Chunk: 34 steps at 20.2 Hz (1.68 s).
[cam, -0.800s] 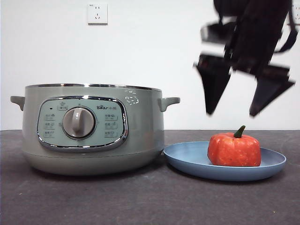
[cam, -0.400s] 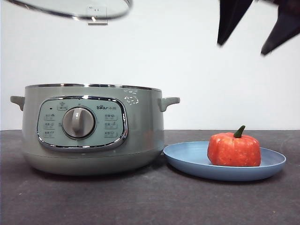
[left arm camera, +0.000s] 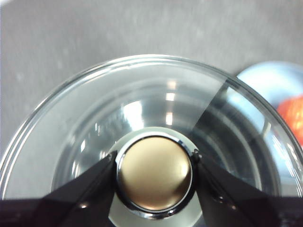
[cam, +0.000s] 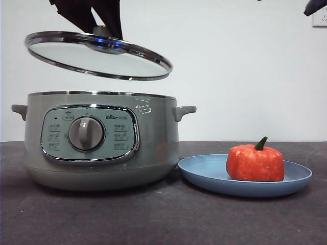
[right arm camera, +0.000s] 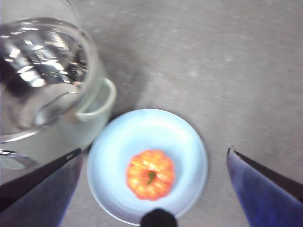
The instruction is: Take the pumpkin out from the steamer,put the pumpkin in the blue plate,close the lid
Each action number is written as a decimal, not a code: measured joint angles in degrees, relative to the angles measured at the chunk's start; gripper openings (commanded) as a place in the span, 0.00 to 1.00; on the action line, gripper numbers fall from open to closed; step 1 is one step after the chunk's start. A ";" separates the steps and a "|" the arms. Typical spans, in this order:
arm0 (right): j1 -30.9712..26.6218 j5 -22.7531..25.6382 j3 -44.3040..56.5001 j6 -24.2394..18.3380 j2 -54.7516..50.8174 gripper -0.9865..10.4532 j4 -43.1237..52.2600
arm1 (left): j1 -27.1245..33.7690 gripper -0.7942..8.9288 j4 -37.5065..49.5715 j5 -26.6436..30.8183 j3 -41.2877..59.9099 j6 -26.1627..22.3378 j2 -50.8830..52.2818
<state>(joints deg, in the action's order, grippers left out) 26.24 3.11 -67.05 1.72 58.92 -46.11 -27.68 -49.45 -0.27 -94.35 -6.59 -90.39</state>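
steamer, blue plate on table

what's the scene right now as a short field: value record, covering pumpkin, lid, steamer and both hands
pumpkin: upright on the blue plate, beside the steamer
lid: in the air above the steamer, tilted, not seated
steamer: open on the table
left hand: shut on the lid's knob
right hand: open, high above the plate, holding nothing
left to do: seat the lid

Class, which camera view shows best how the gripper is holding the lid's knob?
The left wrist view: the left gripper has its jaws clamped on either side of the knob, with the lid spread below. The front view shows the lid tilted above the steamer, knob mostly hidden by the jaws. The right wrist view shows the plate and part of the steamer, not the knob.
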 measured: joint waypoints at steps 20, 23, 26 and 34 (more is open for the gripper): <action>-0.02 0.09 0.00 0.00 -0.07 0.53 -0.90 | -1.49 0.07 12.92 -0.35 14.36 3.23 0.94; 0.00 0.09 0.00 0.00 -0.07 0.53 -0.92 | -1.51 0.07 13.00 0.72 14.60 3.63 1.16; -0.02 0.09 0.00 0.00 -0.07 0.53 -0.92 | -1.64 0.07 11.74 2.27 14.64 4.57 1.73; 0.00 0.09 0.00 0.00 -0.07 0.53 -0.92 | -0.52 0.07 10.21 3.69 14.73 4.50 1.90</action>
<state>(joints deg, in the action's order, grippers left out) 26.24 3.20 -67.05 1.72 58.85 -47.03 -28.21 -39.24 3.42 -79.61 -2.09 -88.49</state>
